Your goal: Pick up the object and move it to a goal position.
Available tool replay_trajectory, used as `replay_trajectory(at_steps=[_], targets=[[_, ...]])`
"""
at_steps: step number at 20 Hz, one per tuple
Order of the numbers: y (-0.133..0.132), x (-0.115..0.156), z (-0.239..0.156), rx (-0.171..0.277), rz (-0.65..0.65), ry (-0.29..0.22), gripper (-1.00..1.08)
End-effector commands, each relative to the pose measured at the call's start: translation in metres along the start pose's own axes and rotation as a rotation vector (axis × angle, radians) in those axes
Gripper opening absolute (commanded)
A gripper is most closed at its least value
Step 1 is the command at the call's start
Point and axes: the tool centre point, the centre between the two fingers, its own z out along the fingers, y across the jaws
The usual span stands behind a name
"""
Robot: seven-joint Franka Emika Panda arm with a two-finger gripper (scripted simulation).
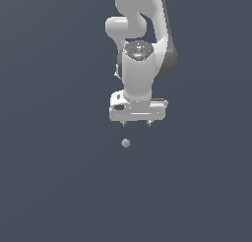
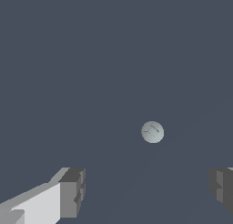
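The object is a tiny pale grey-bluish ball (image 1: 126, 143), slightly shiny, lying on the dark grey floor. It also shows in the wrist view (image 2: 152, 131). My white gripper (image 1: 136, 123) hangs above the ball, a little toward the exterior view's right of it, with only short finger stubs showing below the hand. In the wrist view my gripper (image 2: 148, 191) is open and empty: its two dark grey fingertips (image 2: 73, 191) stand far apart and the ball lies beyond them, not between them.
The white arm (image 1: 142, 44) rises out of the top of the exterior view. All around lies a plain dark grey floor (image 1: 54, 177) with no other object in view.
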Motion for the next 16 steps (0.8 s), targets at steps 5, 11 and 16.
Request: replay_trajectory(at_steps=[5, 11, 16], targets=[[0.011, 0.002, 0.027, -0.006, 0.116, -0.009, 1.0], [0.026, 0.003, 0.065, -0.021, 0.276, -0.019, 1.0], [0.038, 0.002, 0.09, -0.037, 0.384, -0.024, 1.0]])
